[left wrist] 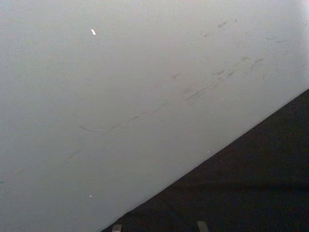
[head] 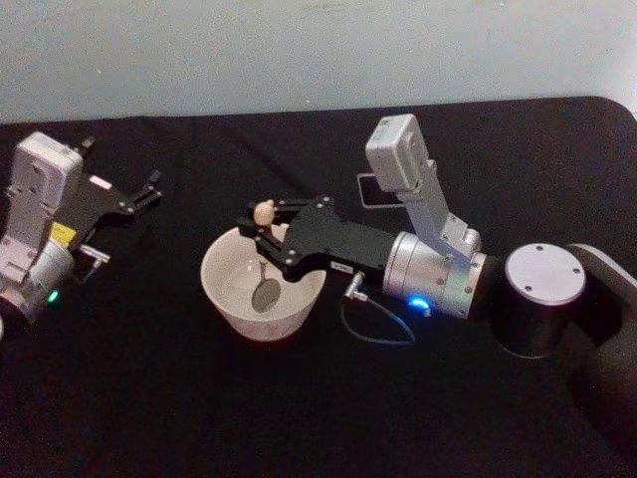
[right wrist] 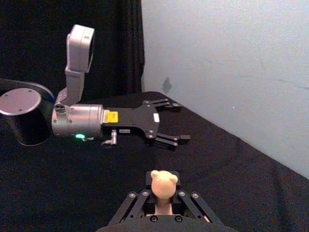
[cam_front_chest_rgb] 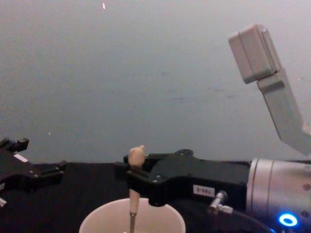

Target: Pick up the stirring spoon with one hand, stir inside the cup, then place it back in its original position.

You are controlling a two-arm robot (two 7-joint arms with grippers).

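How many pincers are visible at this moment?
2. The right pincer holds the stirring spoon in the cup; the left pincer is open, well left of the cup.

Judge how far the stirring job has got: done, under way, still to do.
Done: the right claw is shut on the stirring spoon. Under way: its bowl hangs inside the cup. Left: finishing the stir and returning the spoon to the dark holder behind the right arm. The left claw is parked, open, at the left.
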